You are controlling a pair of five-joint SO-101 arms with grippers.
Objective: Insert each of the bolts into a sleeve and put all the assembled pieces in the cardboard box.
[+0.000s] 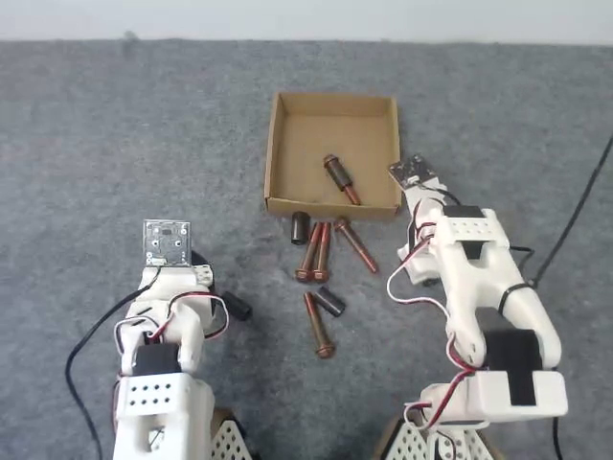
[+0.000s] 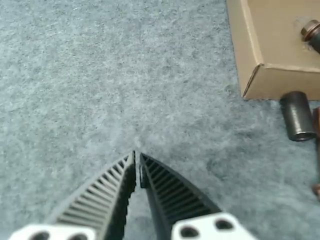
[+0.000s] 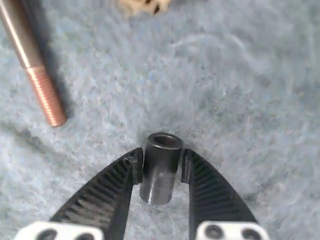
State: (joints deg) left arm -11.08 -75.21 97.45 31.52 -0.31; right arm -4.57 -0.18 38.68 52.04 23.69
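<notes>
**Grey carpeted table (image 1: 115, 115), one short reach leftward**

The right gripper (image 3: 161, 157) straddled a short dark metal sleeve (image 3: 161, 177), its open end facing away from the wrist. A long copper-coloured bolt (image 3: 31, 65) lay just left of it, threaded tip nearest. The left gripper (image 2: 136, 160), pressed together and empty, stood well apart.

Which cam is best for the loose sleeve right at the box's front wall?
Left wrist view. The sleeve is close and large there, lying by the box corner, with one end's rim visible. In the high view the sleeve is whole but small, a dark stub between the box front and the bolts.
</notes>
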